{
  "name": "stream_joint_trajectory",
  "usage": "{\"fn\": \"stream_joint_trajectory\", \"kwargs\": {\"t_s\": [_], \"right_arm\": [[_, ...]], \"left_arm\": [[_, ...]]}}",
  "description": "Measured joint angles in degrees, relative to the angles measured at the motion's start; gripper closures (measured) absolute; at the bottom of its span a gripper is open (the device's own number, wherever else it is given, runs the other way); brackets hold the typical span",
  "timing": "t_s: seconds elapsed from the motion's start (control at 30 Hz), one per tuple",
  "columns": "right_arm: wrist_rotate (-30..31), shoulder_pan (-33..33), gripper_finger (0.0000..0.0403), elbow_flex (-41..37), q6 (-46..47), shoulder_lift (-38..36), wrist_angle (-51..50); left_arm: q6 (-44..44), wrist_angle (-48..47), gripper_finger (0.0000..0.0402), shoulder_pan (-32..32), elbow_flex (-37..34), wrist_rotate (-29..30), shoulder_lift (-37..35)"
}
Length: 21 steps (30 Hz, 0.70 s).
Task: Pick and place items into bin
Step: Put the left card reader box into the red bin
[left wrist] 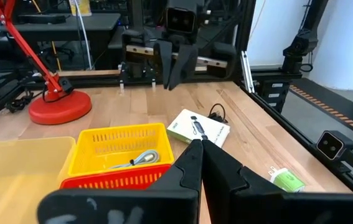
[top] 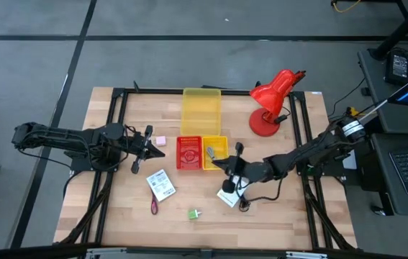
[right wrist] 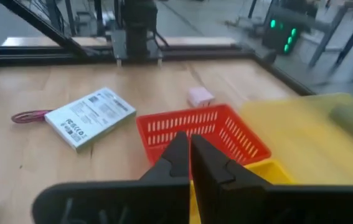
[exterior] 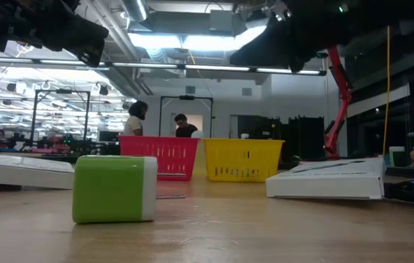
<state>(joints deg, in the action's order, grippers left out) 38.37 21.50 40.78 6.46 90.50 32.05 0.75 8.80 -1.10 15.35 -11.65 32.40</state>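
My left gripper (top: 151, 142) hovers shut just in front of the pink cube (top: 160, 141), which lies on the table. My right gripper (top: 225, 166) is shut too, above the near edge of the small yellow basket (top: 215, 152). One white printed packet (top: 161, 185) lies flat left of centre. The other packet (top: 229, 196) lies under the right arm, with the black cable (top: 247, 203) beside it. The green block (top: 193, 214) and the dark red looped item (top: 154, 206) rest near the table's near edge. Neither gripper holds anything (left wrist: 199, 144) (right wrist: 186, 138).
A red basket (top: 188, 152) stands beside the yellow basket, which holds a grey item (left wrist: 140, 160). A larger yellow bin (top: 201, 110) sits behind them, and a red desk lamp (top: 270, 101) stands at the far right. Black frame rails (top: 110, 180) run along both table sides. People stand in the room beyond (exterior: 138, 117).
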Motion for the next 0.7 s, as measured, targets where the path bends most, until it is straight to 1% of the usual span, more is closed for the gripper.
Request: {"fn": "stream_joint_trajectory", "kwargs": {"t_s": [0.13, 0.23, 0.3, 0.43, 0.57, 0.7], "right_arm": [[-0.08, -0.09, 0.0403, -4.46, -2.33, 0.00, 8.24], [-0.09, -0.09, 0.0403, -6.42, -2.48, 0.03, 10.72], [-0.67, -0.09, 0.0403, -6.75, -2.49, 0.02, 11.12], [-1.14, -0.09, 0.0403, -6.96, -4.24, 0.04, 11.19], [-1.14, -0.11, 0.0403, -6.96, -6.73, 0.04, 11.90], [-1.14, -0.11, 0.0403, -6.94, -6.75, 0.04, 11.93]], "left_arm": [[0.00, -0.01, 0.0398, 0.00, 0.00, 0.03, -0.02], [2.18, -0.01, 0.0393, 0.00, 0.00, 0.83, -0.02], [4.76, -0.03, 0.0382, 0.00, 0.00, 2.52, -0.02], [5.57, -0.32, 0.0343, 0.00, 0.00, 5.03, -0.02], [5.22, -2.38, 0.0291, 0.00, 0.00, 5.73, -0.02], [5.01, -4.39, 0.0240, 0.00, 0.00, 8.59, 0.01]]}}
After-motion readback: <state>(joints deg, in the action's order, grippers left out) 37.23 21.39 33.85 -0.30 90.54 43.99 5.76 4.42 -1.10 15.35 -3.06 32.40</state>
